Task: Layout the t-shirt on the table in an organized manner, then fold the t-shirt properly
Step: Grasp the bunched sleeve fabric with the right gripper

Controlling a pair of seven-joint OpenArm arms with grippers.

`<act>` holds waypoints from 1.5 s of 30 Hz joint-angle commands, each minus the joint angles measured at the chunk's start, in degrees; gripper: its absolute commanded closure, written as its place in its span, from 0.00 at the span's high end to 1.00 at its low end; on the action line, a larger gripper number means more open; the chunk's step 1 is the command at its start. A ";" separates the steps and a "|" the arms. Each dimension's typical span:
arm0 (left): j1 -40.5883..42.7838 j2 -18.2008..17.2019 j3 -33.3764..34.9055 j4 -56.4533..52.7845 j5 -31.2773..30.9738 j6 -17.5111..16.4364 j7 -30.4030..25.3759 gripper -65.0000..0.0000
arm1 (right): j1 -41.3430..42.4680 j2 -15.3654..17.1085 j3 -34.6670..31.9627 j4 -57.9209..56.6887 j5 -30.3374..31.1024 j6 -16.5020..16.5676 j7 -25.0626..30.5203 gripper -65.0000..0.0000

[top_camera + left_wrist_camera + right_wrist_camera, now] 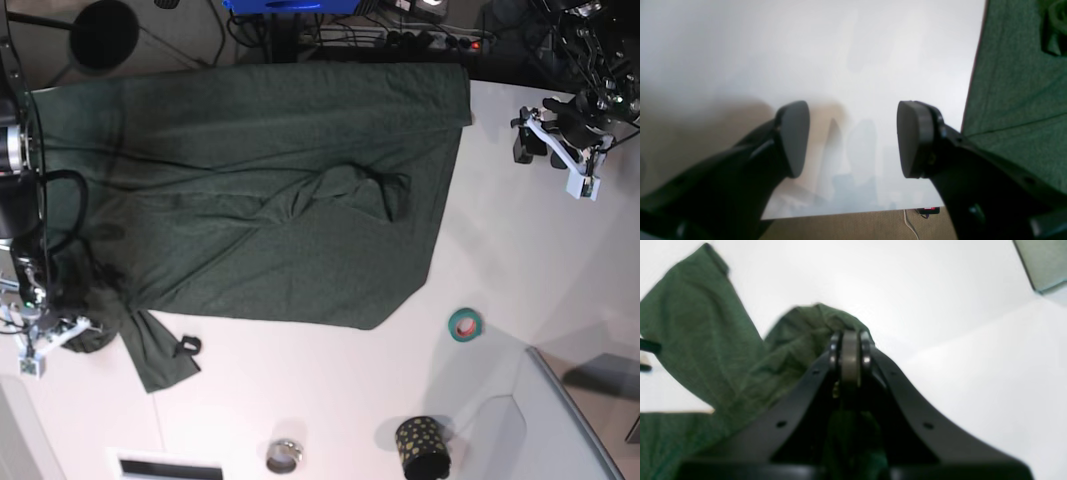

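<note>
Base view shows the t-shirt (260, 190) spread across the table's (330, 400) far left part. The right end effector (850, 350) is clamped on a bunched fold of it. The left end effector (853, 140) hangs open over bare table, just beside the shirt's edge.

A: Where are your cams?

B: Base cam hangs overhead, looking straight down on the table (330, 400). Each wrist cam peers close past my own claw.

A: Any overlap?

B: All three catch the t-shirt (250, 190) and white tabletop.
</note>
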 commanded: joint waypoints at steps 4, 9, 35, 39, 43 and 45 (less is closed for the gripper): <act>-0.39 -0.76 -0.20 0.81 -0.52 -0.30 -0.93 0.61 | -1.06 2.25 0.17 10.30 0.15 0.09 -0.47 0.00; -0.48 -0.76 -0.11 0.81 -0.52 -0.30 -0.93 0.61 | -8.44 2.78 0.26 28.94 0.24 -0.35 -7.85 0.00; -2.41 -0.76 -0.11 -3.15 -0.52 -0.30 -1.02 0.61 | -32.44 -9.79 18.20 67.36 -0.02 0.00 -41.87 0.52; -2.50 -0.76 -0.11 -2.97 -0.61 -0.30 -1.02 0.61 | -21.45 -7.24 17.84 57.07 -0.20 0.00 -41.52 0.52; -2.50 -0.76 -0.11 -2.71 -0.79 -0.30 -1.02 0.61 | -8.44 -5.22 17.49 30.70 -0.29 0.09 -32.82 0.52; -2.50 -0.76 -0.11 -2.71 -0.79 -0.30 -1.02 0.61 | -3.78 -4.16 14.85 19.36 -0.29 0.27 -27.37 0.52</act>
